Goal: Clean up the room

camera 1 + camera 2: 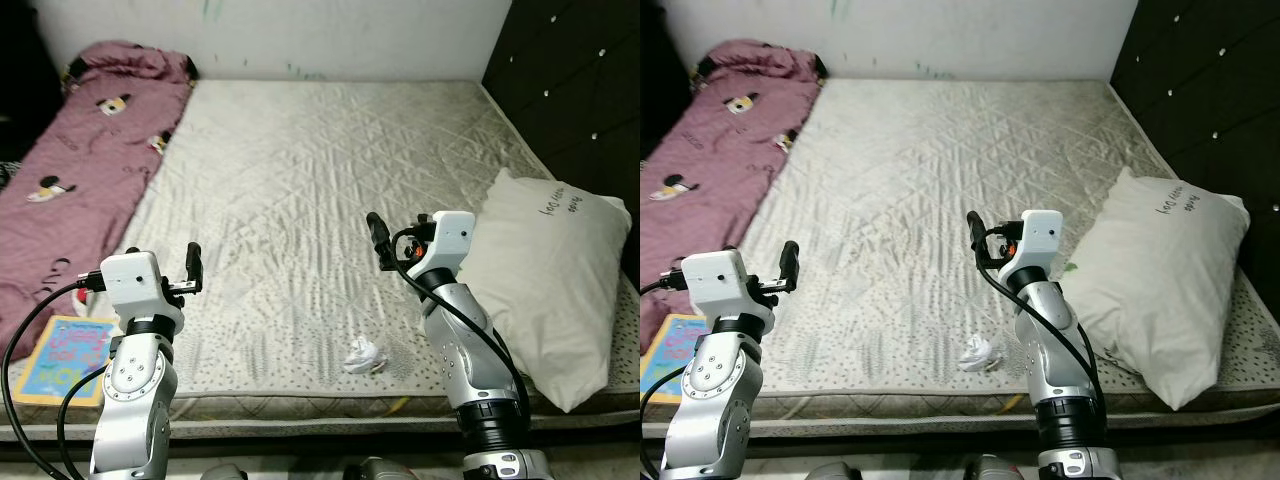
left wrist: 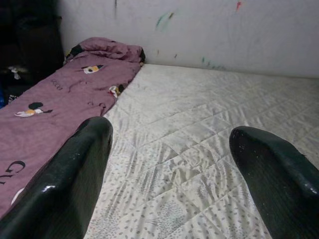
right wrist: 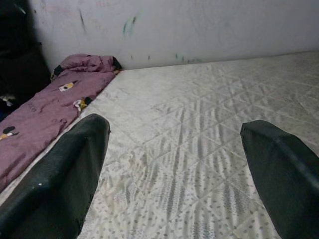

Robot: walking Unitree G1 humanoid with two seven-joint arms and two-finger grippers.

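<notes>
The robot faces the side of a bed (image 1: 330, 150) with a bare quilted mattress whose near edge runs across the bottom of the head views. A crumpled white paper wad (image 1: 364, 356) lies on the mattress close to that near edge, between the two arms and nearer the right one. The left end effector (image 1: 192, 266) is raised over the near left part of the mattress, released, its two black fingers (image 2: 65, 184) spread wide with nothing between them. The right end effector (image 1: 378, 240) is held up over the middle of the mattress, beyond the wad, likewise released with fingers (image 3: 60, 184) wide apart and empty. A purple printed blanket (image 1: 90, 160) stretches along the left edge of the bed up to the far wall (image 1: 300, 35). A colourful book (image 1: 65, 358) rests at the near left corner, partly behind the left arm. A white pillow (image 1: 550, 280) leans at the right edge against a dark padded panel (image 1: 580, 90). The broad central mattress between blanket and pillow is open.
</notes>
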